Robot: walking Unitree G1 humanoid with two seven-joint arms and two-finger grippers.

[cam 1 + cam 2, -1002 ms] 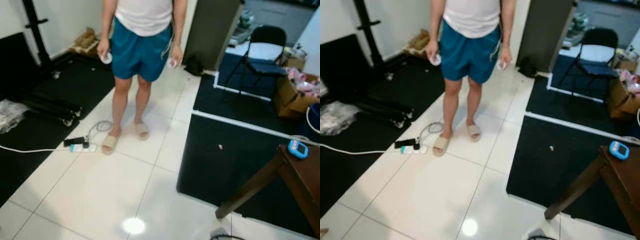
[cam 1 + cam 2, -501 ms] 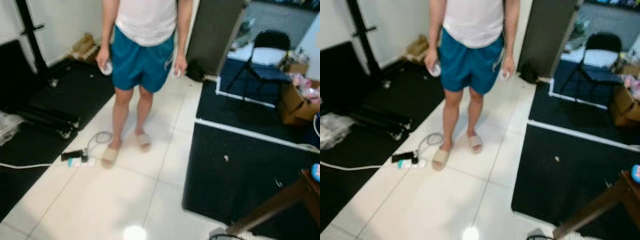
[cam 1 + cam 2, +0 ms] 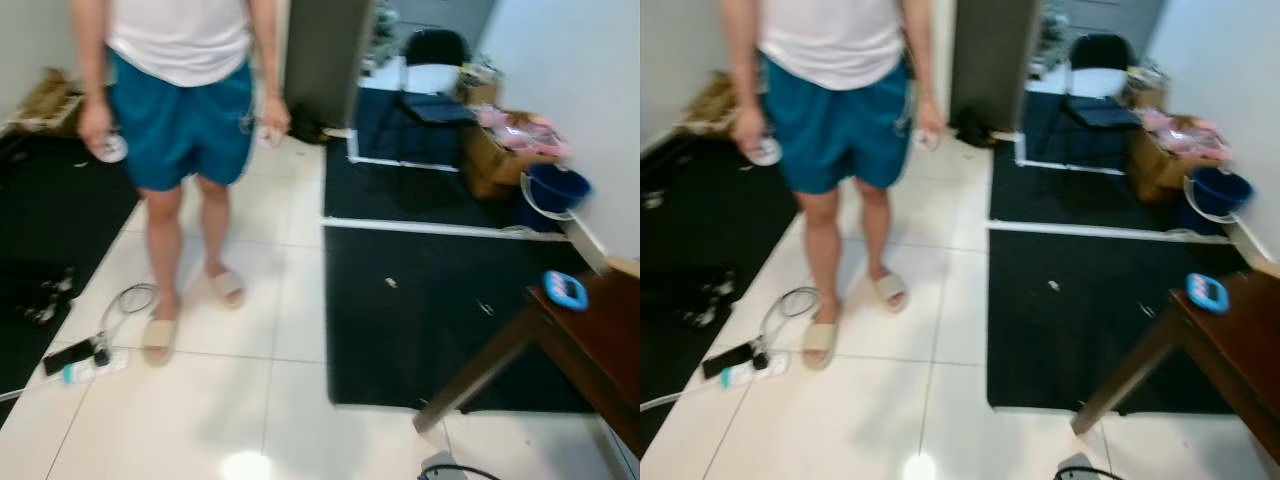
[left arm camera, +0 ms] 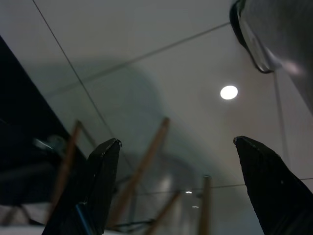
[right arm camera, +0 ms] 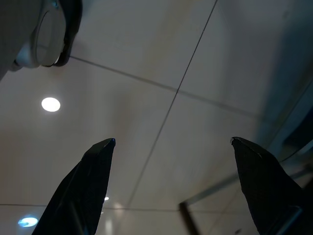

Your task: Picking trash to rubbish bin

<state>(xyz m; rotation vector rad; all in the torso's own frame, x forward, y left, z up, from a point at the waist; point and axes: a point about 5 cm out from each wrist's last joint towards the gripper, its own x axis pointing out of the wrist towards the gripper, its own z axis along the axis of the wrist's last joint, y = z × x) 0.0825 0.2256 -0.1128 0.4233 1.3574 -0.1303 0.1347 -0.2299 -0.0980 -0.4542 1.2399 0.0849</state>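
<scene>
Blurred head views. Landmark: the big black mat (image 3: 440, 310) in the middle of the white tile floor (image 3: 200, 420). Far left of the mat, a power strip (image 3: 85, 362) with a grey cable (image 3: 125, 300) lies on the tiles. Nearer the mat, still left of it, a person (image 3: 180, 120) in teal shorts and tan slides stands on the tiles, each hand holding a small white object. On the mat itself, toward its far side, sits a small pale scrap of trash (image 3: 391, 283), with another tiny scrap (image 3: 484, 308) just right of it; what they are is too small to tell. Beyond the mat, a black folding chair (image 3: 432, 70) stands on a second dark mat, and a cardboard box (image 3: 500, 150) with pink stuff is behind the mat's far right corner. A blue bucket (image 3: 554, 190) sits beside that box, possibly the bin, cannot tell. At the mat's near right edge a dark wooden bench (image 3: 590, 345) stands with one leg's foot on the tile just off the mat, and a blue gadget (image 3: 565, 290) lies on its top. Left pincer (image 4: 178, 147) is spread wide, released, grasping nothing, over glossy tile. Right pincer (image 5: 173, 147) is likewise spread, released, over tile.
</scene>
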